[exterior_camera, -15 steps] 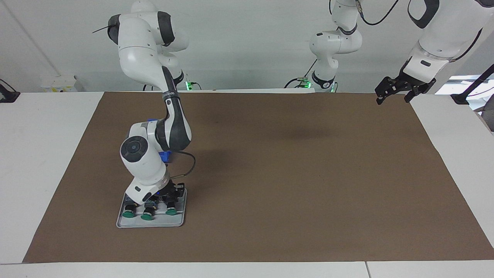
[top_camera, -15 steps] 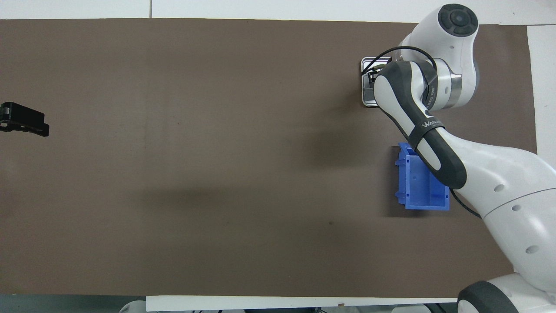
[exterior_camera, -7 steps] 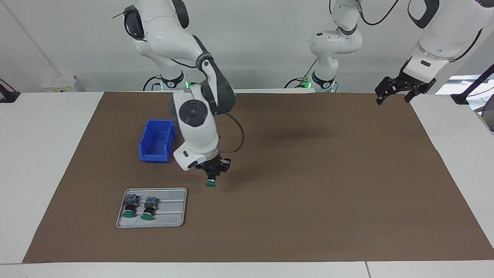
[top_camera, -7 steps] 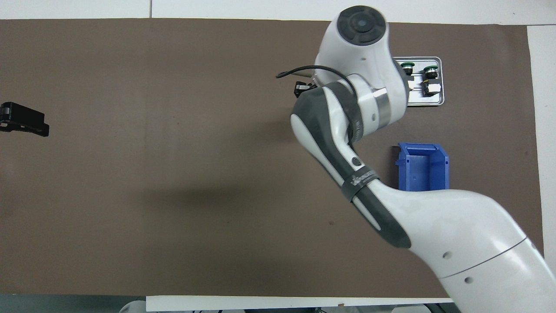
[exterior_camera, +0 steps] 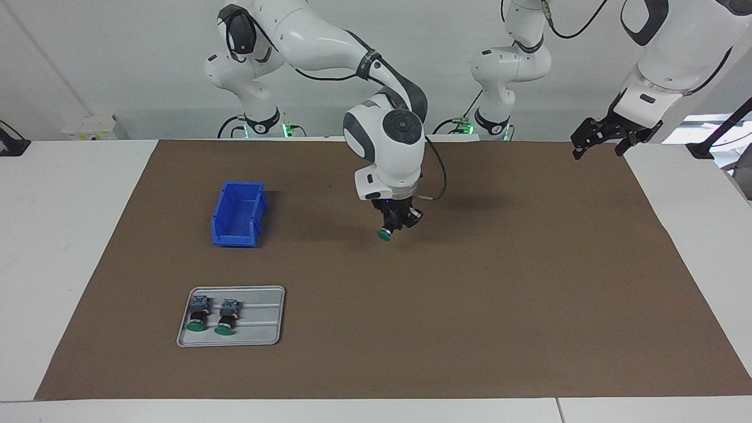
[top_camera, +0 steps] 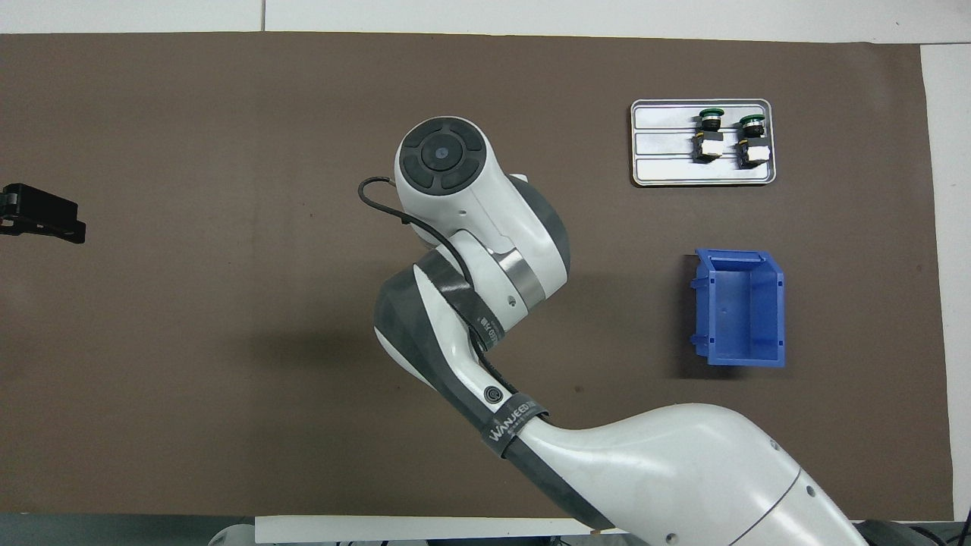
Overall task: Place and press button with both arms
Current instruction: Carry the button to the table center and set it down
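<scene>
My right gripper (exterior_camera: 393, 227) hangs over the middle of the brown mat (exterior_camera: 529, 282), shut on a button (exterior_camera: 385, 234) whose green cap points sideways. In the overhead view the right arm's wrist (top_camera: 455, 189) hides both the gripper and this button. Two more buttons (exterior_camera: 197, 317) (exterior_camera: 225, 320) lie side by side on the grey tray (exterior_camera: 267, 332), also seen as buttons (top_camera: 709, 133) (top_camera: 752, 136) on the tray (top_camera: 667, 171). The left gripper (exterior_camera: 599, 145) (top_camera: 42, 220) waits open, with nothing in it, over the mat's edge at the left arm's end.
A blue bin (exterior_camera: 238, 214) (top_camera: 740, 307) stands open-topped on the mat, nearer to the robots than the tray. The robots' two white arms (exterior_camera: 505, 64) (exterior_camera: 249, 94) with green-lit bases stand at the table's edge.
The right gripper has lifted one button off the tray and carried it up and toward the middle of the mat, passing the blue bin. The left arm has not moved.
</scene>
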Controlling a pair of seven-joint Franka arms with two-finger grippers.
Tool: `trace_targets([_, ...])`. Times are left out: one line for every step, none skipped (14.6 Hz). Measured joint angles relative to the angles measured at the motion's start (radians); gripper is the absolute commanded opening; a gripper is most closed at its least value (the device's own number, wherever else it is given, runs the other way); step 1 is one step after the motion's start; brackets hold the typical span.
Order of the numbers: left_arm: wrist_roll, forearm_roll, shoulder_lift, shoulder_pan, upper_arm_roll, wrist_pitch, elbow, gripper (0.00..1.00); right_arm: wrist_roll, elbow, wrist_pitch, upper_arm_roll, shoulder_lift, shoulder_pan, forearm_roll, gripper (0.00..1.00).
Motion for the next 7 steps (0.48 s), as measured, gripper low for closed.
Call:
trace_targets([0.0, 0.0, -0.002, 0.0, 0.0, 0.0, -0.003, 1.0, 0.074, -0.004, -0.001, 0.005, 0.0, 0.004, 0.0, 0.02])
trace_targets([0.0, 0.0, -0.003, 0.0, 0.0, 0.0, -0.004, 1.0, 0.141, -0.011, -0.002, 0.011, 0.0, 0.004, 0.0, 0.02])
trace_targets([0.0, 0.0, -0.003, 0.0, 0.0, 0.0, -0.004, 1.0, 0.22, -0.023, -0.002, 0.015, 0.002, 0.004, 0.001, 0.03])
trace_targets([0.0, 0.0, -0.003, 0.0, 0.0, 0.0, -0.004, 1.0, 0.318, -0.034, 0.0, 0.017, 0.007, 0.005, 0.001, 0.06])
trace_targets([0.0, 0.0, -0.003, 0.0, 0.0, 0.0, -0.004, 1.0, 0.417, -0.041, 0.006, 0.017, 0.015, 0.006, 0.001, 0.07])
trace_targets([0.0, 0.0, -0.004, 0.0, 0.0, 0.0, -0.005, 1.0, 0.504, -0.046, 0.015, 0.018, 0.026, 0.006, 0.001, 0.07])
trace_targets([0.0, 0.0, -0.004, 0.0, 0.0, 0.0, -0.005, 1.0, 0.566, -0.05, 0.023, 0.018, 0.035, 0.006, 0.001, 0.07])
